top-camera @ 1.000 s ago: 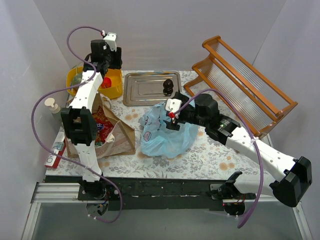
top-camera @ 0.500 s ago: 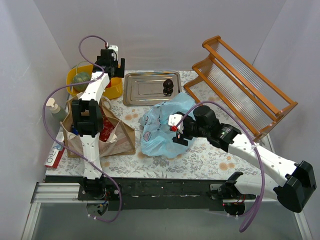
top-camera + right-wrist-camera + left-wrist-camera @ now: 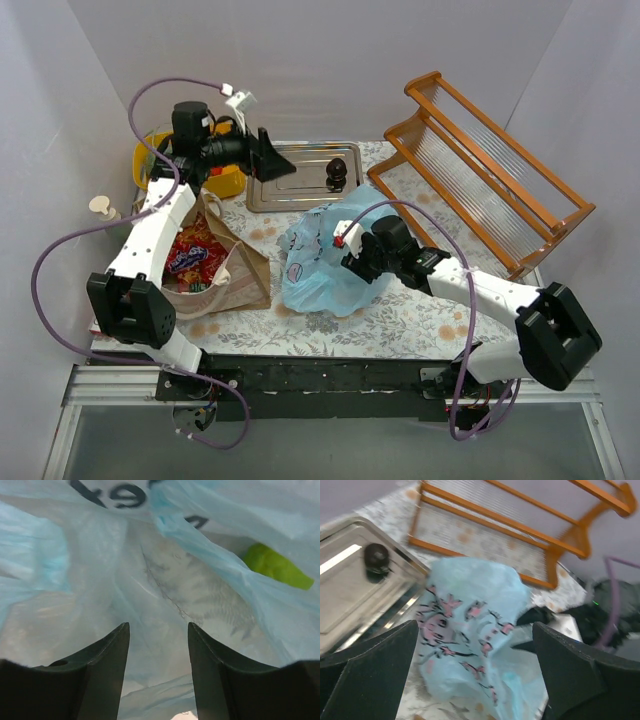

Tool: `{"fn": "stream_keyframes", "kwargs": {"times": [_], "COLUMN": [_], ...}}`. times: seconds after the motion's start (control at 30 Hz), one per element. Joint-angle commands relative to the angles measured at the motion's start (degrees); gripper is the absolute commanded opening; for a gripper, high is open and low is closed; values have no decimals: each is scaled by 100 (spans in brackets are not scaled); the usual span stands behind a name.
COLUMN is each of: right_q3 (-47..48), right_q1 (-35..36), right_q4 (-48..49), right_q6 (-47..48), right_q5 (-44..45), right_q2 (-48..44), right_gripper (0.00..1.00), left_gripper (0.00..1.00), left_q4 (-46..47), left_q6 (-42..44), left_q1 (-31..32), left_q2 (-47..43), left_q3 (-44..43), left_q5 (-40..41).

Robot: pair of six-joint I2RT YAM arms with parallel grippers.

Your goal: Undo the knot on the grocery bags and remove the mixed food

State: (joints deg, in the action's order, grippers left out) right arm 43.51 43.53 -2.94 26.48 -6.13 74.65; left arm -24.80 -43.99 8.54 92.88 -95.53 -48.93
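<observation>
The light blue grocery bag (image 3: 320, 270) lies crumpled mid-table, its cartoon print facing the left wrist view (image 3: 470, 620). My right gripper (image 3: 350, 258) is pushed into its right side; its jaws (image 3: 158, 626) stand apart with thin blue film right in front of them, and something green (image 3: 275, 565) shows through the plastic. The brown paper bag (image 3: 235, 270) stands open at the left with a red snack packet (image 3: 190, 258) inside. My left gripper (image 3: 268, 155) hangs open and empty over the tray's left end, aimed at the blue bag (image 3: 474, 627).
A steel tray (image 3: 290, 178) at the back holds a small dark round item (image 3: 338, 172). A yellow tub (image 3: 228, 183) sits behind the paper bag, partly hidden by my left arm. A wooden rack (image 3: 490, 170) fills the back right. A pump bottle (image 3: 100, 207) stands at the left edge.
My left gripper swung from over the yellow tub to the right, over the tray, and opened wide. The right gripper slid down-left deeper into the blue bag, its jaws narrowing.
</observation>
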Motion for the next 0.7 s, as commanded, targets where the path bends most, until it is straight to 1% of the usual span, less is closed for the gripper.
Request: {"fn": "stream_keyframes", "kwargs": {"times": [0.0,0.03,0.07,0.1,0.13,0.17,0.23,0.33,0.37,0.43,0.47,0.5,0.53,0.57,0.6,0.63,0.67], "right_q3": [360,430,518,545,554,571,563,492,466,308,255,168,45,-17,-44,-122,-149], "right_q1": [-222,-231,-248,-257,-266,-266,-266,-266,-266,-266,-275,-283,-362,-432,-546,-869,-1038], "right_q4": [487,461,461,478,496,522,531,496,487,514,531,592,628,637,637,593,532], "right_q6": [-468,-494,-590,-617,-626,-661,-705,-662,-627,-513,-477,-442,-459,-538,-678,-836,-881], "right_q5": [60,51,24,-106,-169,-239,-353,-398,-380,-275,-214,-56,-3,59,33,-89,-212], "right_q2": [277,365,401,418,445,454,471,445,445,419,410,401,366,348,322,261,234], "right_gripper": [57,58,58,58,58,58,58,58,58,59,60,60,61,63,65,68,68], "left_gripper": [98,98,98,98,98,98,98,98,98,98,81,71,60,44,0,0,0], "left_q4": [-279,-524,-648,-710,-746,-746,-746,-728,-781,-973,-1009,-1044,-1184,-1290,-1387,-1457,-1562], "left_q6": [222,433,931,1101,1294,1427,1630,1753,1805,2051,2078,2061,1983,1982,1964,1860,1763], "left_q1": [288,411,682,859,1000,1184,1282,1501,1676,1844,1967,1985,1977,1977,1977,1968,1968], "left_q2": [-305,-497,-577,-665,-788,-824,-798,-579,-361,-78,36,281,370,467,511,494,468], "left_q3": [1113,1202,1377,1483,1589,1772,1844,1748,1670,1353,1239,1099,758,598,449,230,106], "left_q5": [-830,-629,-462,-260,195,312,480,778,1084,1314,1516,1509,1474,1413,1404,1377,1220]}}
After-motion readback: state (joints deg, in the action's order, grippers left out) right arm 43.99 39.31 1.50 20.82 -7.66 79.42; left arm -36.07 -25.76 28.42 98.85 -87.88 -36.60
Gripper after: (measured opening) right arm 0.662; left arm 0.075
